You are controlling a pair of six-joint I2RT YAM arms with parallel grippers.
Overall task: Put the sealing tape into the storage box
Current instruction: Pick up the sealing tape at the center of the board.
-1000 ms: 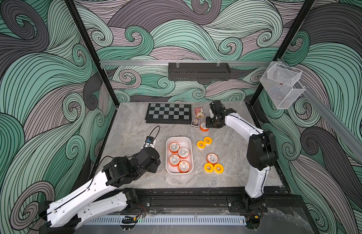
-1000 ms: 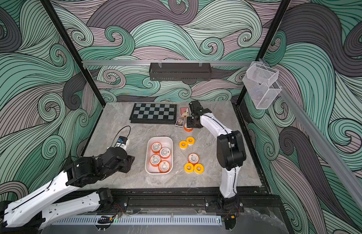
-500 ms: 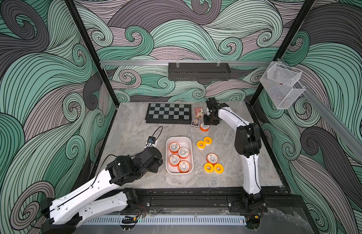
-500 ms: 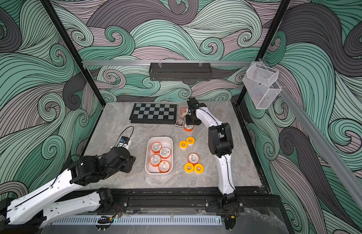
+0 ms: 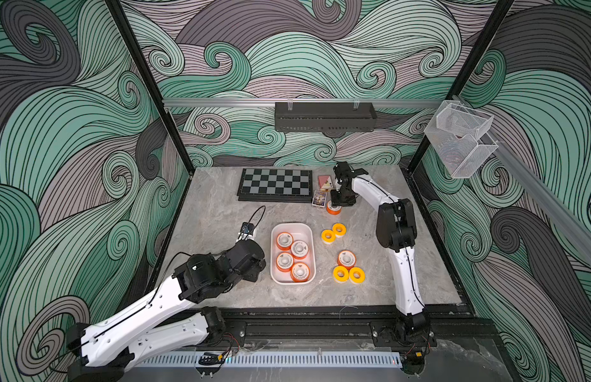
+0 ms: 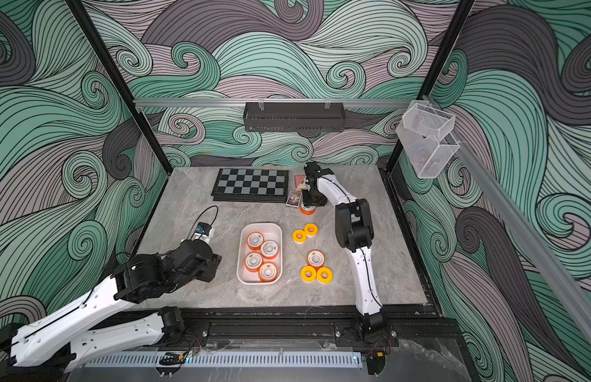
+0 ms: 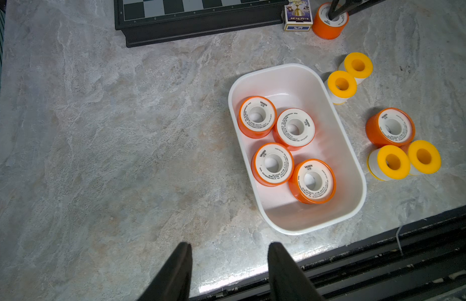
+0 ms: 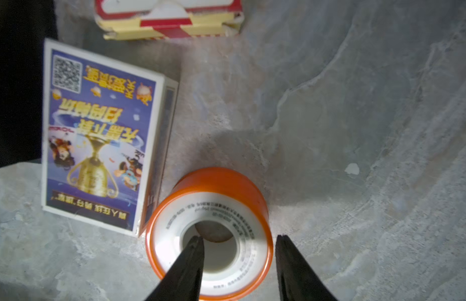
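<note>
Grip is the step in hand: the right hand (image 8: 239, 236) hangs over the far orange spool of sealing tape with a white printed face (image 8: 219, 182), which stands flat on the grey marbled tabletop (image 5: 221, 211). Its fingers are parted, one down in the core hole, the other just outside the orange wall, not yet squeezing. Closing on that wall and lifting straight up seems soundest, because the blue playing-card pack (image 8: 99, 135) sits right beside the spool and the black chessboard (image 5: 276, 183) lies just past it. The shallow white plastic storage box (image 5: 292, 225) holds four more spools (image 7: 294, 127); bare floor shows at its far end, the likeliest landing spot. Two yellow rings (image 7: 330, 84) lie beside that route. The left hand (image 7: 230, 245), spread and empty, hovers beside the box, clear.
</note>
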